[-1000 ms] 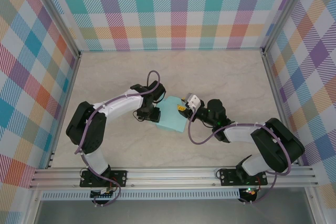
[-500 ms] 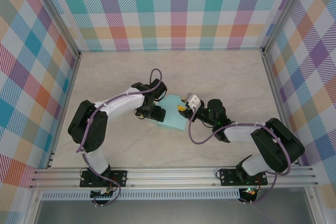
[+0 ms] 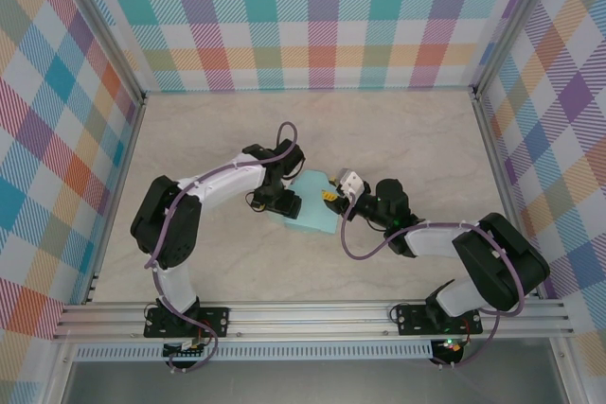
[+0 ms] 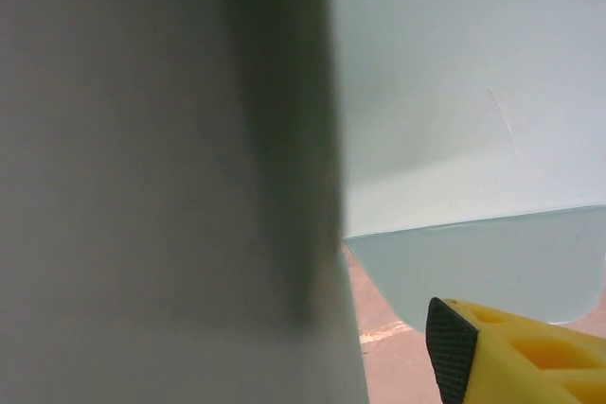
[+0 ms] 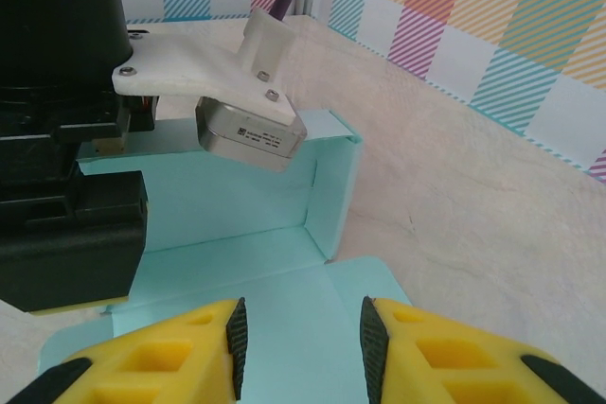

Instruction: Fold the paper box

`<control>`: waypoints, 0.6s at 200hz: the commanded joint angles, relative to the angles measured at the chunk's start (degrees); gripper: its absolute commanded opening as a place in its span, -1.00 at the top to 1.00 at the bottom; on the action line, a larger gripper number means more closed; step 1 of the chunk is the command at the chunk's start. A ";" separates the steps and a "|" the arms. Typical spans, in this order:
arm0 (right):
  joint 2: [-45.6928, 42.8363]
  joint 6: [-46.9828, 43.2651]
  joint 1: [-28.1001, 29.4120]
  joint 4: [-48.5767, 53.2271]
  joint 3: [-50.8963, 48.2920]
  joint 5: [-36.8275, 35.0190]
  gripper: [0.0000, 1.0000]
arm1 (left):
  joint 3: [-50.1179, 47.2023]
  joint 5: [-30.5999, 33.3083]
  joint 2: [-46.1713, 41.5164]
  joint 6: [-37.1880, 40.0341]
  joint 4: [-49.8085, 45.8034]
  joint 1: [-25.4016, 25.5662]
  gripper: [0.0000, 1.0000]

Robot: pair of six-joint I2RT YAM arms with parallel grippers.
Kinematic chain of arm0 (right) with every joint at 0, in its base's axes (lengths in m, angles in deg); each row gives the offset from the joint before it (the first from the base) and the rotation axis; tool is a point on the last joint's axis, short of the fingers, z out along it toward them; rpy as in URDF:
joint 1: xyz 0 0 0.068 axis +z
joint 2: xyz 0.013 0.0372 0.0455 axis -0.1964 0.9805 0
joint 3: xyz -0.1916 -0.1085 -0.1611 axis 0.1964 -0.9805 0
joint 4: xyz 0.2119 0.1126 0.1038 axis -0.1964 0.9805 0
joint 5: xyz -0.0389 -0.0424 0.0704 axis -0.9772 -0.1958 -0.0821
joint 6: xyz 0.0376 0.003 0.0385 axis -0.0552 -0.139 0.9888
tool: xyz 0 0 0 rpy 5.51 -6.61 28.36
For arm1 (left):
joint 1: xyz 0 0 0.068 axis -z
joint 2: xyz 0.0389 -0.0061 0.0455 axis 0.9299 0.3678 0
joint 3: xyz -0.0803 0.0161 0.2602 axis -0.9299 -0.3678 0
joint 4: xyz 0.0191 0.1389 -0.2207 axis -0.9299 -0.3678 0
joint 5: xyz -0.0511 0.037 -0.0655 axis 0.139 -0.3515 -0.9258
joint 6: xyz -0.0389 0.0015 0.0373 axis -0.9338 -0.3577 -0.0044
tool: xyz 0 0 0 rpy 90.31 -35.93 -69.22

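The paper box (image 3: 311, 209) is pale mint card lying at the table's middle, between my two grippers. In the right wrist view its floor panel (image 5: 265, 276) is flat, with a long wall raised at the far side and a short flap (image 5: 333, 177) upright at the far corner. My right gripper (image 5: 303, 347) hovers part open well above the floor panel (image 3: 331, 195). My left gripper (image 3: 283, 202) is at the box's left edge. Its right yellow fingertip (image 4: 449, 347) stands apart from a blurred raised card wall (image 4: 170, 177), which hides the other finger.
The left arm's black wrist and white camera mount (image 5: 204, 68) loom over the box's raised wall. Plaid walls (image 3: 312, 16) and aluminium posts (image 3: 488, 130) enclose the beige marbled table (image 3: 398, 130). A metal rail (image 3: 312, 317) runs along the near edge.
My left gripper has shifted slightly right, closer against the box's left edge, and its arm has swung with it. The right arm has stayed still.
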 commanded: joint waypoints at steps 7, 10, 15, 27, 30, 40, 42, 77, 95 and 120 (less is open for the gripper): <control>-0.80 0.72 -0.39 -0.62 -0.50 1.66 0.21 | -0.18 0.01 -0.28 -0.40 -2.26 -0.10 -0.38; -0.80 0.72 -0.42 -0.57 -0.50 1.77 0.21 | -0.11 0.18 -0.21 -0.35 -2.26 -0.10 -0.36; -0.81 0.72 -0.43 -0.53 -0.42 1.75 0.21 | -0.05 0.53 -0.06 -0.44 -2.24 -0.10 -0.32; -0.88 0.79 -0.42 -0.37 -0.33 1.85 0.21 | 0.24 0.91 0.20 -0.48 -2.35 -0.12 -0.23; -0.89 0.80 -0.42 -0.37 -0.33 1.87 0.21 | 0.34 0.99 0.29 -0.48 -2.43 -0.10 -0.21; -1.00 0.81 -0.43 -0.24 -0.24 1.88 0.21 | 0.68 1.32 0.52 -0.48 -2.53 -0.10 -0.16; -1.05 0.81 -0.43 -0.23 -0.17 1.88 0.22 | 0.70 1.38 0.55 -0.48 -2.59 -0.10 -0.15; -1.19 0.72 -0.49 0.35 -0.11 1.84 0.21 | 0.72 3.22 0.23 -0.16 -3.15 -0.10 0.06; -0.98 1.19 -0.51 0.59 0.01 1.24 0.21 | 0.53 4.15 -0.68 0.04 -3.12 -0.10 0.10; -2.51 3.75 -0.60 -4.82 -1.88 1.51 0.21 | 1.46 5.26 -2.58 1.13 -3.70 -0.52 0.18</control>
